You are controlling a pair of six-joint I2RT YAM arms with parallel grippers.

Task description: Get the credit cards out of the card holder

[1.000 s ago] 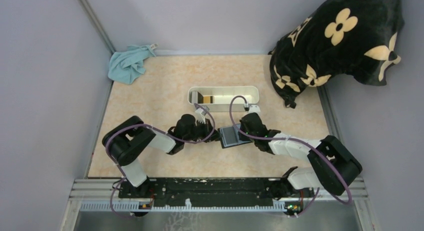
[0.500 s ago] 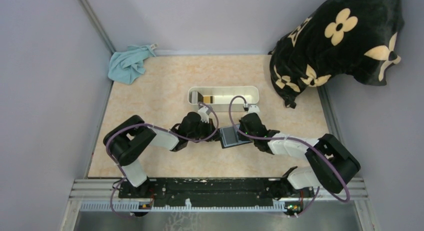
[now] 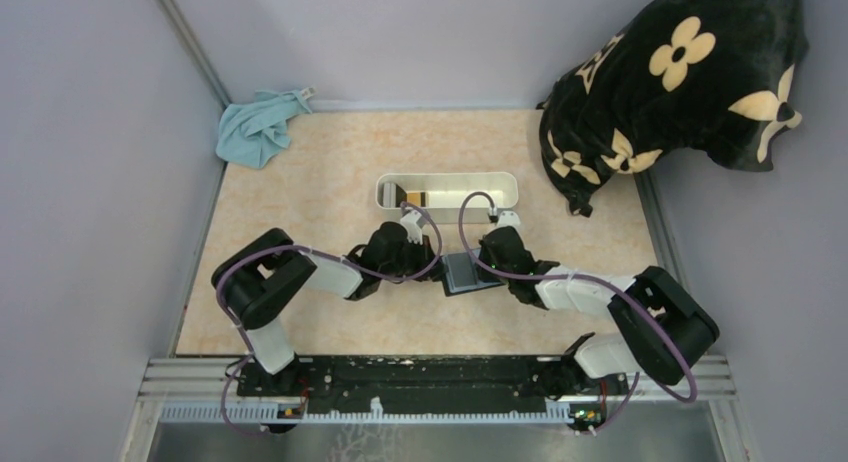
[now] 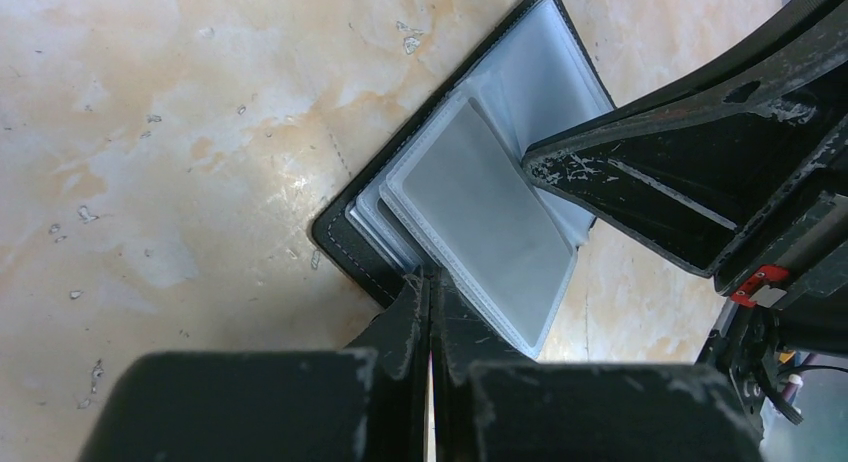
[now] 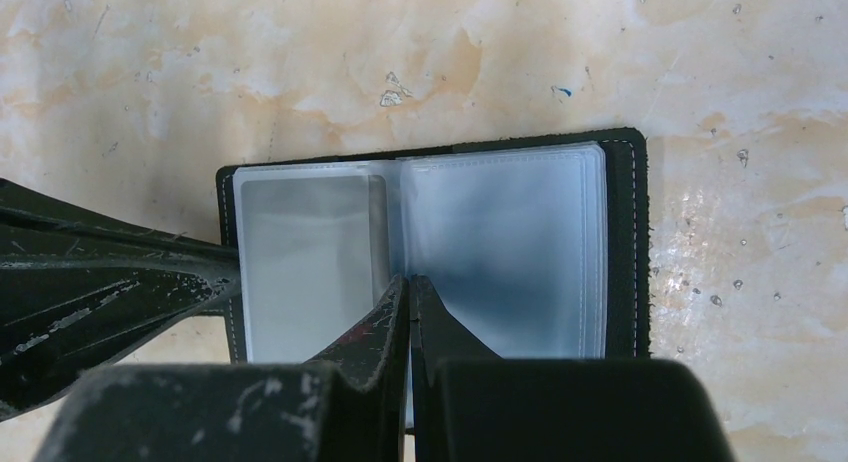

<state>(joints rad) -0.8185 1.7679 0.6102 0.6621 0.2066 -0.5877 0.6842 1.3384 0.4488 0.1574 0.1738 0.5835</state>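
Sliding right, the left gripper (image 4: 430, 282) reaches the open black rectangular folding card holder's (image 4: 352, 244) left edge, fingers pressed together. Right gripper (image 5: 410, 282) fingers likewise, on its centre fold.

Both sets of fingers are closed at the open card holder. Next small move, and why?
Probably keep easing the left fingers slowly right, toward the fold. They sit shut at the outer edge of the card holder, right where the top card ends, and may be pinching it, though that isn't clear. The shut right fingers press on the centre fold, so the holder should stay put.
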